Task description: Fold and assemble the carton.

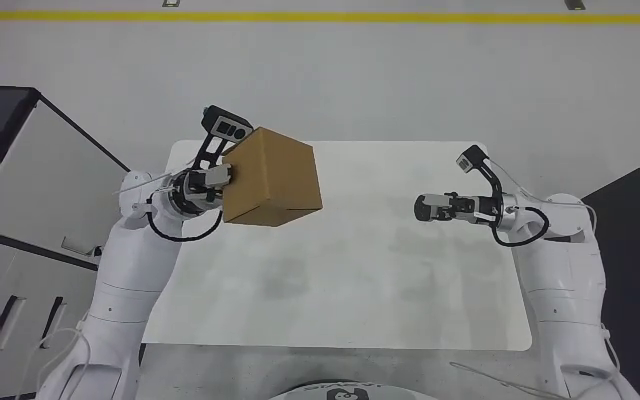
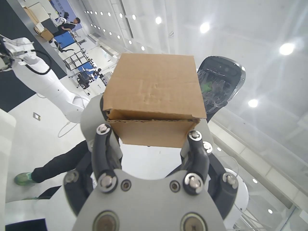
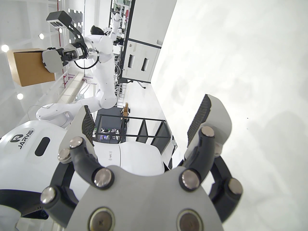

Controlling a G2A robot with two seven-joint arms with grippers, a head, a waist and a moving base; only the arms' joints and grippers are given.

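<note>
The brown carton (image 1: 272, 178) is folded into a closed box and held tilted in the air above the table's far left part. My left gripper (image 1: 224, 177) is shut on its left side. In the left wrist view the carton (image 2: 154, 90) sits between the two fingers (image 2: 103, 133), with a slightly raised flap edge facing the camera. My right gripper (image 1: 424, 208) hovers over the right half of the table, well apart from the carton. Its pads (image 3: 203, 114) stand open with nothing between them. From the right wrist view the carton (image 3: 27, 67) hangs in the left gripper (image 3: 51, 61), clear of the table.
The white table (image 1: 400, 300) carries nothing else. A grey cabinet (image 1: 35, 150) stands off the table's left side. A yellow floor line (image 1: 320, 16) runs beyond the far edge.
</note>
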